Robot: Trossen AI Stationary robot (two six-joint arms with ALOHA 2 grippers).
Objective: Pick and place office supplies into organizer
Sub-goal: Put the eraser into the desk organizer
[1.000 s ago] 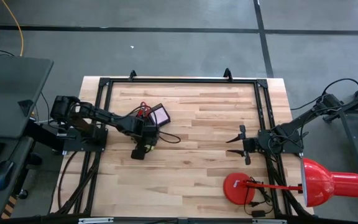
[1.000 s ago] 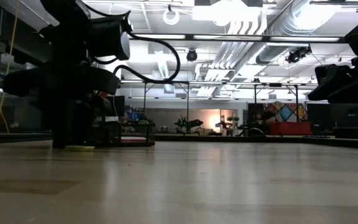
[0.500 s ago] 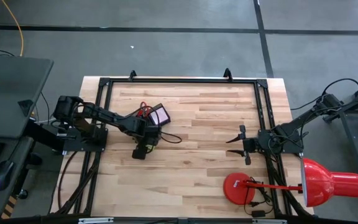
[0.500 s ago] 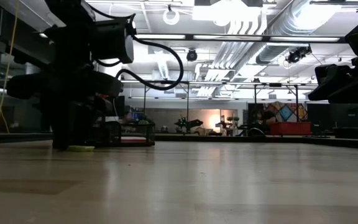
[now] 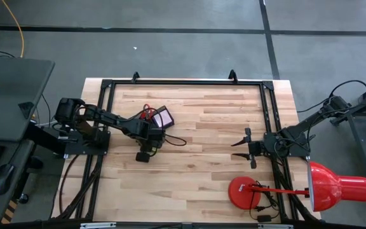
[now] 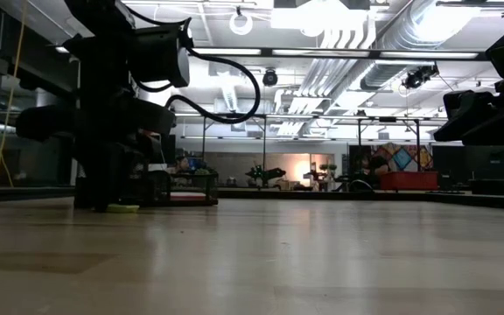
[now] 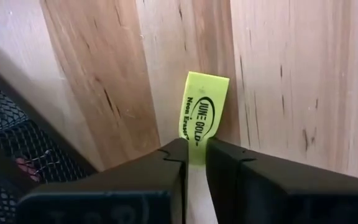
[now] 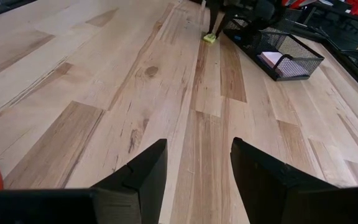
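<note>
In the high view the left gripper (image 5: 150,145) covers most of the eraser, so only a small bit of it can be seen from above. The organizer (image 5: 159,121) is partly hidden under the left arm, and what lies inside it is hard to make out; only a pink pad (image 5: 164,118) and the red handles of the scissors (image 5: 146,112) show. In the low view the left arm is a dark shape against the bright room, and the organizer (image 6: 180,186) behind it shows only as dark wire mesh.

The eraser (image 7: 201,117) is yellow and lies flat on the table (image 7: 303,81), just beside the organizer (image 7: 17,130), whose mesh corner is cut off at the edge of the left wrist view. The near end of the eraser sits between the two fingers (image 7: 166,165) of the left gripper (image 7: 195,155), and the jaws are closed on it. The far end stays free on the wood.

The printing on the eraser reads about "JUNE GOLD" and, in smaller letters, "Neon Eraser"; the rest is hidden by the fingers.

The right gripper (image 8: 194,168) waits well apart from the organizer (image 8: 278,50), near the red lamp base (image 5: 243,191), with open jaws and nothing between them. From there the eraser (image 8: 210,38) is only a small yellow spot.
</note>
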